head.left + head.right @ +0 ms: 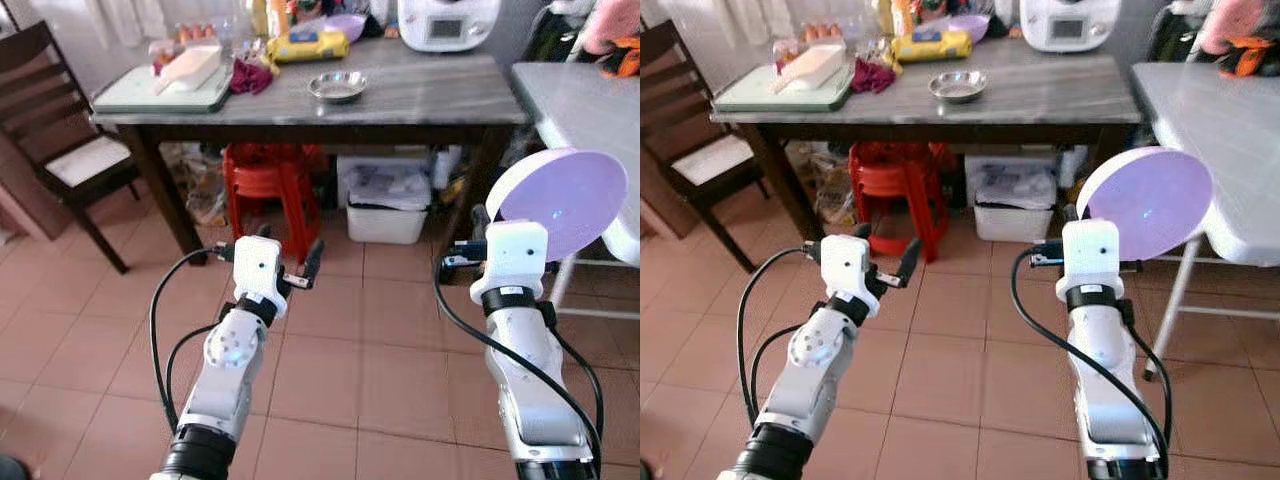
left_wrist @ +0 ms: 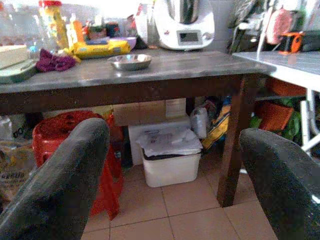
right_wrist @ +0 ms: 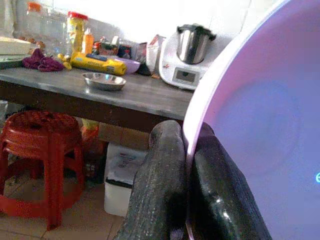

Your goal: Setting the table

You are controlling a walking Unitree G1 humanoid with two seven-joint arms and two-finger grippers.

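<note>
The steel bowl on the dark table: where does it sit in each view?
Left eye: steel bowl, top centre on the dark table.
Right eye: bowl, top centre.
Left wrist: bowl, upper left of centre.
Right wrist: bowl, left of centre.
Shared landmark: white appliance behind it.

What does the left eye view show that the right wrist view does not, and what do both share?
Left eye view alone: both arms, the open left gripper held empty over the tiled floor, a dark wooden chair on the robot's left, and the whole purple bowl raised on edge in the right gripper.

Right wrist view alone: the two black fingers pinching the bowl's rim, seen close.

Both: the dark table with a small steel bowl, the white kitchen appliance, the red stool and the white bin underneath.
</note>
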